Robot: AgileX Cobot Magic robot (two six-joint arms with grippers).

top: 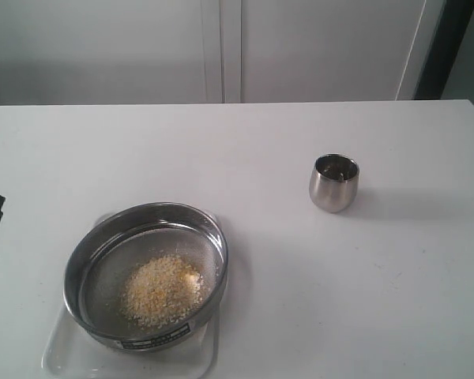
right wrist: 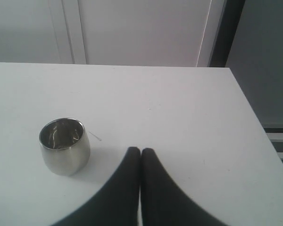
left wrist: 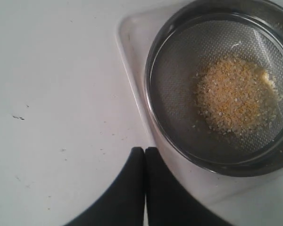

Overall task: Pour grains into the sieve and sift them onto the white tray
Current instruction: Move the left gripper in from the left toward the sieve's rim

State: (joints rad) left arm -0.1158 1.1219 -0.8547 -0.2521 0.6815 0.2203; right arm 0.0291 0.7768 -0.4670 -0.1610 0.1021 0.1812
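**Q:** What is on the table, and where?

**A:** It is a plain white table. At the near left lies the white tray, a shallow rectangle with rounded corners. The sieve sits on it, a wide round metal ring with a fine mesh bottom. It covers most of the tray, and a label strip runs along its near wall. The grains lie in a loose golden-yellow and whitish heap on the mesh, toward the near right of the ring. The mesh around the heap is bare.

**Q:** Anything else?

**A:** A small rounded steel cup stands upright to the right of centre. It is farther back than the sieve and well apart from it. Its inside is bright and reflective.

**Q:** What are the grippers doing?

**A:** In the left wrist view, the left gripper has its two black fingers pressed flat together with nothing between them. It is over bare table just beside the tray's edge and does not touch the sieve. The same view shows the grains heaped on the mesh. A few dark specks are scattered on the tabletop.

**Q:** And the right one?

**A:** The right gripper is also closed tight on nothing. It is over the table near the steel cup but apart from it.
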